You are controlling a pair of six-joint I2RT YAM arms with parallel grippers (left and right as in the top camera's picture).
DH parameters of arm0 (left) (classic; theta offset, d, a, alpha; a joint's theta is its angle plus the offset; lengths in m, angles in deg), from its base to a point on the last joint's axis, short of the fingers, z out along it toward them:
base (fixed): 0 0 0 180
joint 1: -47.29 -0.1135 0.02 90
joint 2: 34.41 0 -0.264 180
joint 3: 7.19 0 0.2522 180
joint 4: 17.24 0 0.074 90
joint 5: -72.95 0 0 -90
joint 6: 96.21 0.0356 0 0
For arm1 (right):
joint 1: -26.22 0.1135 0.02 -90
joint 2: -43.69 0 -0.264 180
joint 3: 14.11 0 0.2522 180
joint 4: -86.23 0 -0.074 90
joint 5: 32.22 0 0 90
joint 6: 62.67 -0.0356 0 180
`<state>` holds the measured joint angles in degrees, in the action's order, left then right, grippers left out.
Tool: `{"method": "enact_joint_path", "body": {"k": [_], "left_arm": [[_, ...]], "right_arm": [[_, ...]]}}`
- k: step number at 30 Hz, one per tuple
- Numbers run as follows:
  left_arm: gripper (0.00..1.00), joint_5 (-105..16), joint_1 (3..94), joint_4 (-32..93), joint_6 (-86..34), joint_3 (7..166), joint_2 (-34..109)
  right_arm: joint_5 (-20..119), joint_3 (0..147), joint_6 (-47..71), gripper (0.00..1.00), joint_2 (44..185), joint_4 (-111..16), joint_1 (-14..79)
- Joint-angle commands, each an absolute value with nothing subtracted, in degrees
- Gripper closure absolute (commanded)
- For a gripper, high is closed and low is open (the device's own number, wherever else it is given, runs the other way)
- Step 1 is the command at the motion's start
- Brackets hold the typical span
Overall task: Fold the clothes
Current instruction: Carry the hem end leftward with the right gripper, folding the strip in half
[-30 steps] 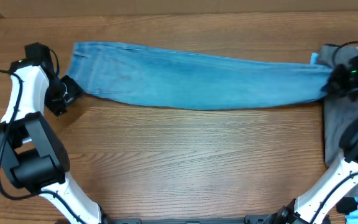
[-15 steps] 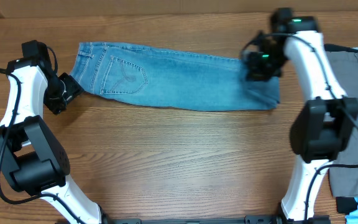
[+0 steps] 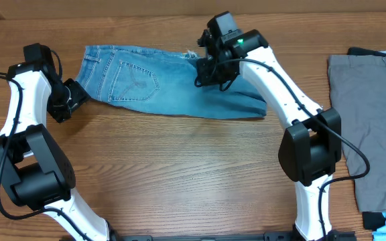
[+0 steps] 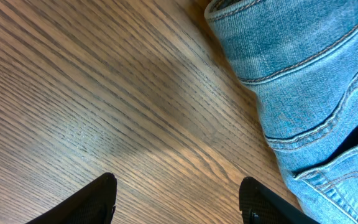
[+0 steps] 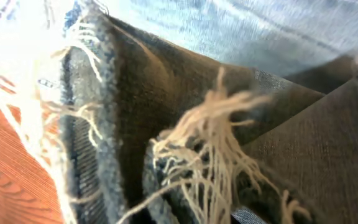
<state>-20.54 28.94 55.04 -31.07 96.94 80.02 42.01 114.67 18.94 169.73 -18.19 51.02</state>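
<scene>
- Jeans [image 3: 154,86] of light blue denim are seen lying on the wooden table [image 3: 179,167], with the stitched back pocket [image 3: 138,82] facing up.
- The leg part of the jeans is doubled back over itself. A rounded fold is formed at the end farthest from the waistband [image 3: 87,70], and the frayed hem [image 3: 190,54] is brought to about the middle of the jeans, just beyond the back pocket.
- The right gripper [image 3: 205,71] is held over the jeans, right at the frayed hem.
- In the right wrist view the frame is filled by the jeans [image 5: 185,93]. Bunched layers of denim and the pale threads of the frayed hem [image 5: 211,134] are drawn up close to the lens.
- The right gripper's own fingers are hidden by the cloth, but the jaws are opening to let go of the raised and gathered hem.
- The left gripper [image 3: 70,102] is placed just beside the waist end of the jeans, on the near edge, low over the table.
- In the left wrist view the left gripper [image 4: 179,200] is shown with its two dark fingertips [image 4: 102,198] spread apart, and only bare wood grain between them.
- The seamed edge of the jeans [image 4: 303,81] is seen just beyond one fingertip, with no contact visible.
- Grey trousers [image 3: 374,114] are laid flat well apart from the jeans, past the folded end.
</scene>
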Motion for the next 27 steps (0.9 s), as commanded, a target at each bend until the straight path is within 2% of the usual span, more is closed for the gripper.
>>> {"method": "enact_joint_path", "body": {"k": [1,3,4,10,13,16,21,25,26,27], "left_arm": [[0.33,-21.1,29.2,54.8,-30.0,97.5,78.8],[0.33,-21.1,29.2,54.8,-30.0,97.5,78.8],[0.33,-21.1,29.2,54.8,-30.0,97.5,78.8],[0.33,-21.1,29.2,54.6,-30.0,97.5,78.8],[0.27,-21.1,29.2,54.5,-30.0,97.5,78.8],[0.25,-21.2,29.2,54.1,-30.0,97.5,78.8],[0.23,-21.2,29.2,54.1,-30.0,97.5,78.8],[0.13,-23.0,29.1,52.5,-29.0,97.5,78.8],[0.06,-25.9,29.0,50.5,-26.9,97.5,78.8],[0.05,-27.6,28.9,48.4,-25.6,97.5,78.8]], "right_arm": [[41.0,115.5,17.9,0.72,172.7,-16.9,51.9],[41.1,115.5,18.9,0.53,173.0,-16.2,52.2],[41.0,115.5,20.0,0.52,173.0,-15.7,52.2],[49.2,115.6,21.7,0.51,173.0,-10.8,48.3],[57.9,119.1,21.0,0.51,172.9,-4.4,43.4],[58.5,124.0,18.7,0.51,172.9,1.1,37.6],[56.8,122.1,18.7,0.52,173.1,2.8,30.9],[56.0,120.2,18.7,0.49,173.1,2.6,30.7],[56.0,119.7,18.7,0.48,173.1,2.2,30.7],[56.0,119.5,18.7,0.48,173.2,2.2,30.7]]}}
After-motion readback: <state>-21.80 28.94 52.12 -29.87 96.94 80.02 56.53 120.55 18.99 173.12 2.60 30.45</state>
